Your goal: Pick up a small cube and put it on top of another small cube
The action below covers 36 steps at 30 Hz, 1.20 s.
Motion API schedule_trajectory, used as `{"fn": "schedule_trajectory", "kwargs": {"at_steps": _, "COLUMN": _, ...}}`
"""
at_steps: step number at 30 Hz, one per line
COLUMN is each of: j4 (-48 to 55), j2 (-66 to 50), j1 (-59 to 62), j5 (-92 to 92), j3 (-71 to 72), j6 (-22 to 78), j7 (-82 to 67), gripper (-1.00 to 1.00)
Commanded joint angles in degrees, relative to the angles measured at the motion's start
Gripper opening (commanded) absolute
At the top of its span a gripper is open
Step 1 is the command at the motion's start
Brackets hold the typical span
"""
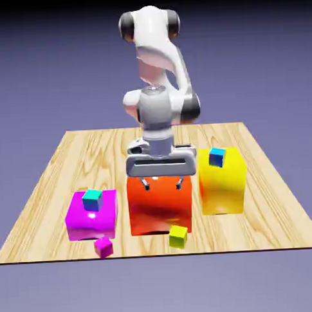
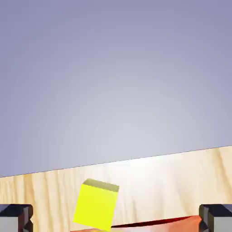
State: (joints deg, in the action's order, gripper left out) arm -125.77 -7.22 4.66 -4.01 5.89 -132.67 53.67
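A blue-violet backdrop (image 1: 263,63) is standing behind the wooden table (image 1: 44,190). The gripper (image 1: 162,183) is hanging over the red block (image 1: 160,213), jaws apart, gripping nothing. The yellow-green cube (image 1: 178,237) is sitting on the tabletop near the front edge, just before the red block.

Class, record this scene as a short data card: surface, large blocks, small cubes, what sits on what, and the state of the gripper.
surface: light wooden table
large blocks: magenta block, red block, yellow block
small cubes on blocks: teal cube on the magenta block; blue cube on the yellow block
small cubes on table: magenta cube, yellow-green cube
gripper: open, nothing held
stacking: no small cube on another
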Motion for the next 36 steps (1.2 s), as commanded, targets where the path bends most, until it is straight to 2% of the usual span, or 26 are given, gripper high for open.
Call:
{"fn": "schedule_trajectory", "kwargs": {"at_steps": 1, "j4": 1.8, "j2": -2.1, "j1": 0.3, "j5": -0.2, "j3": 0.3, "j6": 2.2, "j7": 0.6, "gripper": 0.0}}
{"fn": "schedule_trajectory", "kwargs": {"at_steps": 17, "j4": 31.2, "j2": -35.3, "j1": 4.7, "j5": -3.5, "j3": 5.2, "j6": 36.6, "j7": 9.9, "gripper": 0.0}}
{"fn": "schedule_trajectory", "kwargs": {"at_steps": 21, "j4": 24.6, "j2": -37.6, "j1": 4.0, "j5": -3.9, "j3": 5.3, "j6": 28.1, "j7": 9.4, "gripper": 0.0}}
{"fn": "schedule_trajectory", "kwargs": {"at_steps": 22, "j4": 24.6, "j2": -37.6, "j1": 4.0, "j5": -3.9, "j3": 5.3, "j6": 28.1, "j7": 9.4, "gripper": -1.0}}
{"fn": "schedule_trajectory", "kwargs": {"at_steps": 27, "j4": 31.2, "j2": -34.8, "j1": 4.4, "j5": -3.3, "j3": 5.8, "j6": 37.6, "j7": 9.6, "gripper": -1.0}}
{"fn": "schedule_trajectory", "kwargs": {"at_steps": 36, "j4": 24.4, "j2": -16.1, "j1": -3.5, "j5": 3.2, "j3": 16.8, "j6": 51.4, "j7": 0.0, "gripper": -1.0}}
